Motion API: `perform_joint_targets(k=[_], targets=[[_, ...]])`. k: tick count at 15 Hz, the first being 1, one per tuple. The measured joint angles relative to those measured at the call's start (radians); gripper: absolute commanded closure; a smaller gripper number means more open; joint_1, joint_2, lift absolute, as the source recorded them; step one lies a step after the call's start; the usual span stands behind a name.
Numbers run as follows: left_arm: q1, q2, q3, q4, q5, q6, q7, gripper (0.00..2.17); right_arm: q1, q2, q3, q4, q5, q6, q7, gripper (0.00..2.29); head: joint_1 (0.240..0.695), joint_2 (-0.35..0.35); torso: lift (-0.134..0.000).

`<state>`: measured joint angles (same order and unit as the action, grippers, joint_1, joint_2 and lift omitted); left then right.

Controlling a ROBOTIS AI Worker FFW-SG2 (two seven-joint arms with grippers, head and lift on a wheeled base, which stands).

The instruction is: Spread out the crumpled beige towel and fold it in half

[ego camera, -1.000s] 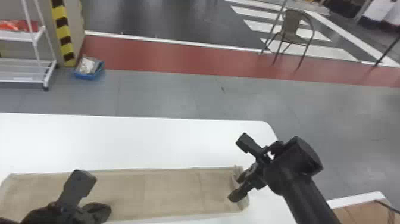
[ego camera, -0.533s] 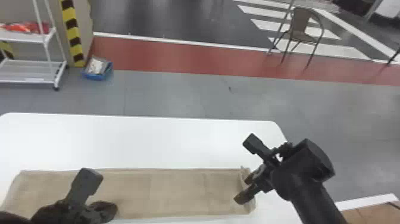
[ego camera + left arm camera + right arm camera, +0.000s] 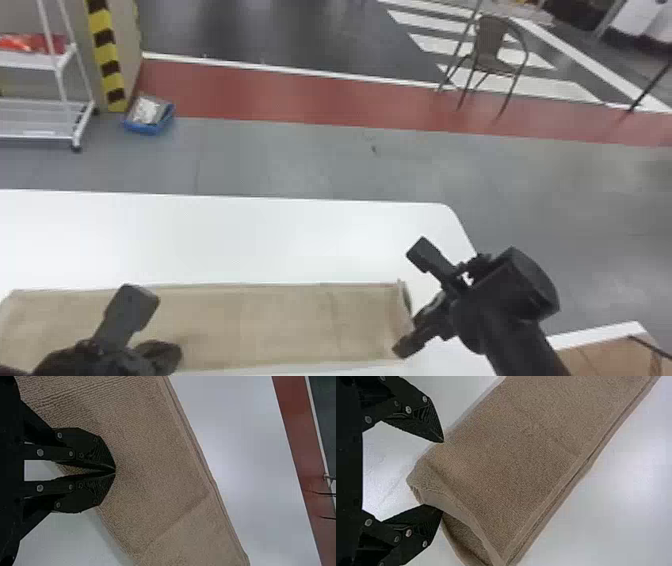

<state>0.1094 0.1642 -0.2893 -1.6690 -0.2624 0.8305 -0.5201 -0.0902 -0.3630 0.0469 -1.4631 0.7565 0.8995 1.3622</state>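
Towel [image 3: 280, 320] lay under the closed left tool [image 3: 167, 353], one end by the parted right tool [image 3: 413, 331]; beyond both, a blue tray [image 3: 141, 128] held something pale [image 3: 147, 110]. The right wrist view showed that end gaping.

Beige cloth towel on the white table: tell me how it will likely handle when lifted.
The towel is probably floppy, since its near end curls loosely. Its coarse, textured weave suggests it won't be very slippery, and lying flat in layers, it seems unlikely to roll.
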Motion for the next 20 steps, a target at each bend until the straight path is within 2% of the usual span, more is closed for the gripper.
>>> perform_joint_targets(k=[2, 9, 12, 13, 15, 17, 20], targets=[[0.000, 0.000, -0.001, 0.000, -0.008, 0.004, 0.000, 0.99, 0.018, -0.003, -0.003, -0.008, -0.004, -0.001, 0.000, 0.53, 0.695, -0.312, 0.000], [0.005, -0.001, -0.010, -0.006, -0.018, 0.031, 0.000, 0.99, 0.039, 0.005, -0.050, -0.044, -0.052, -0.016, 0.000, 0.53, 0.695, -0.307, 0.000], [0.013, -0.001, -0.010, -0.021, -0.019, 0.031, -0.002, 0.99, 0.055, 0.007, -0.074, -0.038, -0.081, -0.057, 0.000, 0.50, 0.695, -0.307, 0.000], [0.024, -0.001, -0.012, -0.039, -0.017, 0.032, -0.006, 0.99, 0.058, 0.007, -0.082, -0.026, -0.097, -0.074, 0.000, 0.37, 0.695, -0.312, 0.000], [0.046, -0.001, -0.016, -0.081, -0.017, 0.034, -0.013, 0.99, 0.056, 0.001, -0.090, 0.009, -0.118, -0.086, 0.000, 0.36, 0.695, -0.329, 0.000], [0.066, -0.001, -0.020, -0.119, -0.014, 0.034, -0.025, 0.99, 0.042, -0.014, -0.093, 0.055, -0.141, -0.088, 0.000, 0.48, 0.695, -0.350, 0.000], [0.075, -0.001, -0.032, -0.135, -0.016, 0.034, -0.024, 0.99, 0.026, -0.040, -0.099, 0.103, -0.186, -0.093, 0.000, 0.48, 0.695, -0.350, 0.000]])
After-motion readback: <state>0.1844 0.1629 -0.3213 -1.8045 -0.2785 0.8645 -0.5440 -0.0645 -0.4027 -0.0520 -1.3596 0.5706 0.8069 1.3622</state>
